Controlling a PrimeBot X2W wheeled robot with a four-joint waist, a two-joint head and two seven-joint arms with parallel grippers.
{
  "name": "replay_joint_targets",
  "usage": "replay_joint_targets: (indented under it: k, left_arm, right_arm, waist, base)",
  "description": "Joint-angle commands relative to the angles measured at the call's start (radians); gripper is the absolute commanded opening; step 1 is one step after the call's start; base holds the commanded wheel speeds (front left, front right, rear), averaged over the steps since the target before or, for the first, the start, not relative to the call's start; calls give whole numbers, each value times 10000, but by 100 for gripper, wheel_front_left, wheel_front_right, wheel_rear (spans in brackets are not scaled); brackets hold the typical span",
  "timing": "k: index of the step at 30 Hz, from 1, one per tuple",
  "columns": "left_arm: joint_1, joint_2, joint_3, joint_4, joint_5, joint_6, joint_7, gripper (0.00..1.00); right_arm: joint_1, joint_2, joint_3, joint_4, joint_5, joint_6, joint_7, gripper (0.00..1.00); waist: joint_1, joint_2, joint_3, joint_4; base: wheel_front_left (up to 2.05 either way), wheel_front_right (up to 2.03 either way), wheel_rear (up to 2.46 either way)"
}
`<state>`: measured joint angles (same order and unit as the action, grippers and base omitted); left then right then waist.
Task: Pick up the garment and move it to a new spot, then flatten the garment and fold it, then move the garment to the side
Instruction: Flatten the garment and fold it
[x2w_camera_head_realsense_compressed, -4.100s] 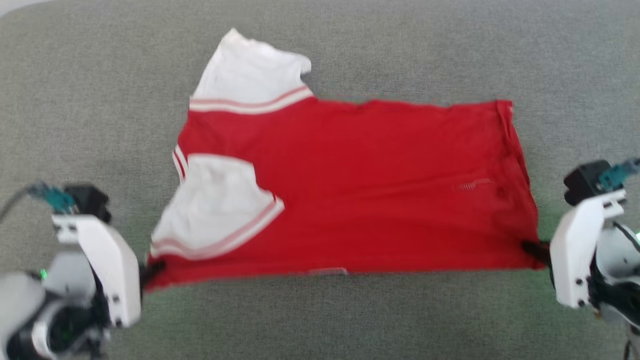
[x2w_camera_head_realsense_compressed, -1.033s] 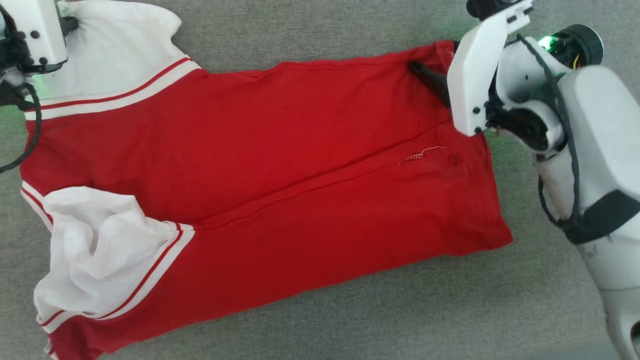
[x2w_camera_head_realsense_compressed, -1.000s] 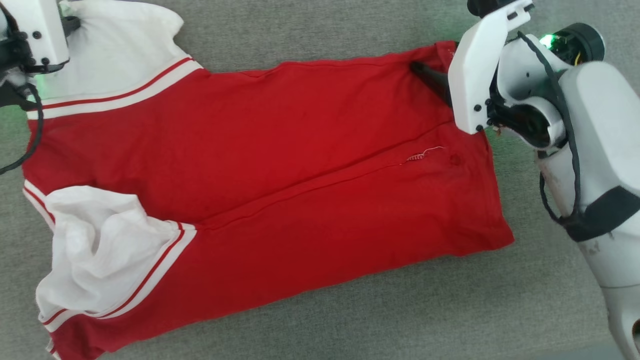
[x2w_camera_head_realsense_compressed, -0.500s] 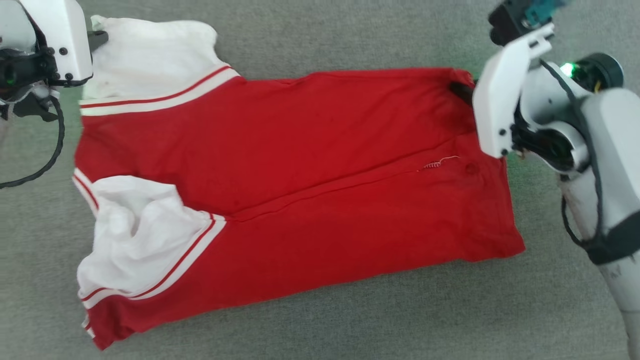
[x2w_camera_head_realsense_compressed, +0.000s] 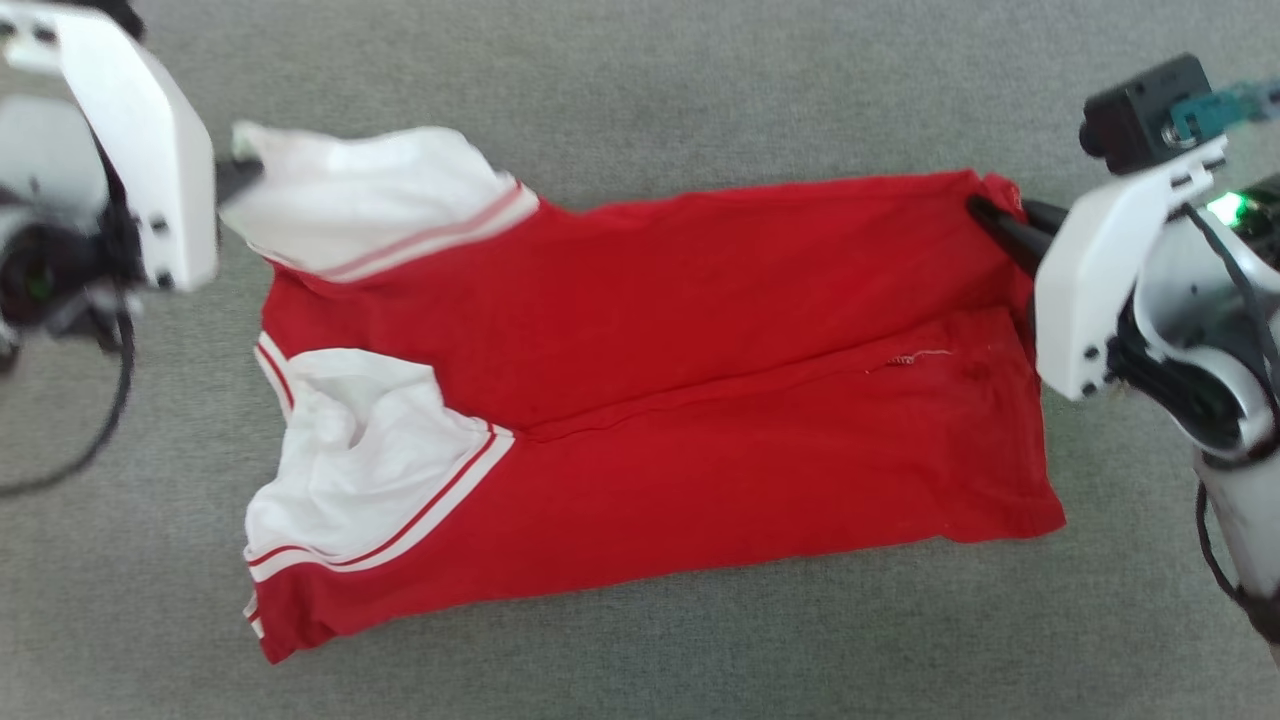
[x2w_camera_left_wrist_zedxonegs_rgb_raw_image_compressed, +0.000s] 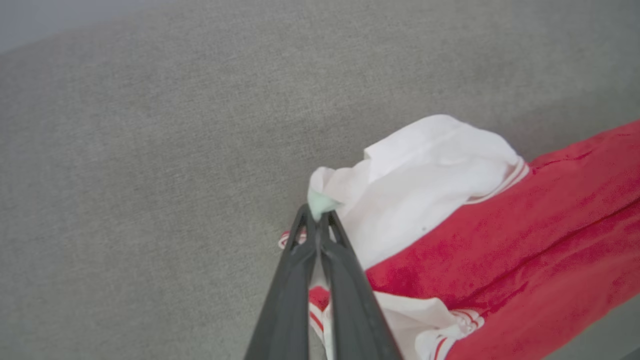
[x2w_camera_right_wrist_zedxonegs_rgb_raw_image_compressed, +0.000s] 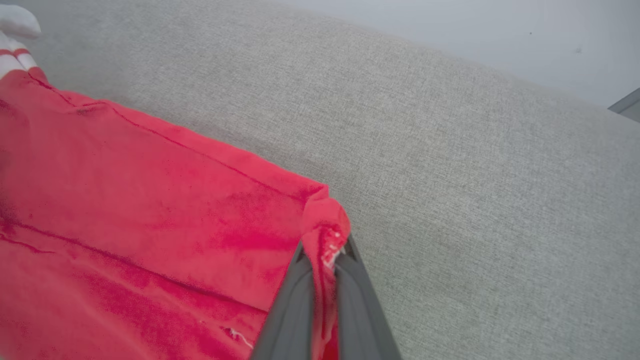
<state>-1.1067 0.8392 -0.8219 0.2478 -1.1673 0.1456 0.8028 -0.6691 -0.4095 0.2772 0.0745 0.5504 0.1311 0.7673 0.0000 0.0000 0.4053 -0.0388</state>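
Grey fabric surface (x2w_camera_head_realsense_compressed: 640, 80) | garment (x2w_camera_head_realsense_compressed: 650, 400) spread between my grippers | left gripper (x2w_camera_left_wrist_zedxonegs_rgb_raw_image_compressed: 317, 222) clamped on white sleeve (x2w_camera_left_wrist_zedxonegs_rgb_raw_image_compressed: 425, 165) tip | right gripper (x2w_camera_right_wrist_zedxonegs_rgb_raw_image_compressed: 324, 257) pinching red hem corner (x2w_camera_right_wrist_zedxonegs_rgb_raw_image_compressed: 325, 220) (cloth bunched at fingertips)

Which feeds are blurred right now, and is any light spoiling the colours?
Head view: the left tool and the far sleeve of the garment are motion-blurred; a green lamp glows behind the right tool. Both wrist views: soft but readable, red oversaturated.

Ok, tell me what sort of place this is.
Probably indoors, on a sofa or upholstered cushion: grey woven fabric under the garment, its rounded edge meeting a pale wall.
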Motion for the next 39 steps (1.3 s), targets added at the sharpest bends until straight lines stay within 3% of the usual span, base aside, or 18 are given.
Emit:
replay_joint_targets:
  k: [1, 7, 8, 11, 15, 19, 24, 25, 26, 27, 28, 30, 31, 39]
  left_arm:
    - [527, 369, 31, -1007, -94, 460, 141, 0]
    - [1894, 1580, 116, -3975, -373, 1885, 174, 0]
    - [1894, 1580, 116, -3975, -373, 1885, 174, 0]
    - [2640, 2194, 61, -5179, -495, 2526, 135, 0]
    - [3610, 2604, -98, -6136, -640, 3149, -96, 0]
    - [4451, 2594, -321, -6006, -931, 3270, -441, 0]
    - [5058, 2041, -488, -4815, -1280, 2833, -886, 0]
    - [5101, 1924, -491, -4495, -1336, 2747, -968, 0]
    - [5161, 1805, -479, -4189, -1396, 2655, -1056, 0]
    - [5187, 1706, -457, -3965, -1421, 2537, -1175, 16]
    - [5198, 1623, -425, -3732, -1428, 2458, -1308, 38]
    - [5260, 1494, -360, -3441, -1448, 2256, -1563, 54]
    - [5336, 1456, -247, -3306, -1405, 2119, -1924, 100]
    - [6013, 1563, 337, -3508, -1064, 1512, -4102, 100]
  right_arm:
    - [418, -38, -190, -506, -127, -7, 132, 0]
    - [1541, -257, -739, -1913, -177, -7, 533, 0]
    - [1541, -257, -739, -1913, -177, -7, 533, 0]
    - [2277, -301, -1023, -2458, -150, -7, 770, 0]
    - [3241, -272, -1470, -2799, -150, -7, 908, 0]
    - [3894, -51, -1682, -2567, -183, -7, 896, 0]
    - [3823, 111, -1246, -1804, -204, -6, 583, 0]
    - [3728, 116, -1148, -1645, -205, -7, 498, 27]
    - [3681, 163, -1058, -1472, -174, -7, 427, 45]
    - [3614, 127, -969, -1374, -247, -6, 323, 100]
    - [3552, 150, -905, -1264, -217, -7, 262, 100]
    - [3498, 110, -794, -1190, -145, -7, 122, 100]
    - [3521, 101, -793, -1173, -25, -7, 10, 100]
    - [4130, -86, -1303, -2051, 73, -7, -508, 100]
  waist:
    - [0, 0, -183, 126]
    - [0, 0, -351, 246]
    - [0, 0, -351, 246]
    - [0, 0, -402, 284]
    - [0, 0, -431, 326]
    - [0, 0, -415, 311]
    - [0, 0, -417, 238]
    - [0, 0, -430, 229]
    - [0, 0, -456, 217]
    - [0, 0, -486, 203]
    - [0, 0, -539, 191]
    - [0, 0, -658, 183]
    - [0, 0, -800, 166]
    - [0, 0, -1357, 128]
  base:
    - [0, 0, 0]
    - [0, 0, 0]
    - [0, 0, 0]
    - [0, 0, 0]
    - [0, 0, 0]
    - [0, 0, 0]
    - [0, 0, 0]
    - [0, 0, 0]
    - [0, 0, 0]
    - [0, 0, 0]
    - [0, 0, 0]
    - [0, 0, 0]
    - [0, 0, 0]
    - [0, 0, 0]
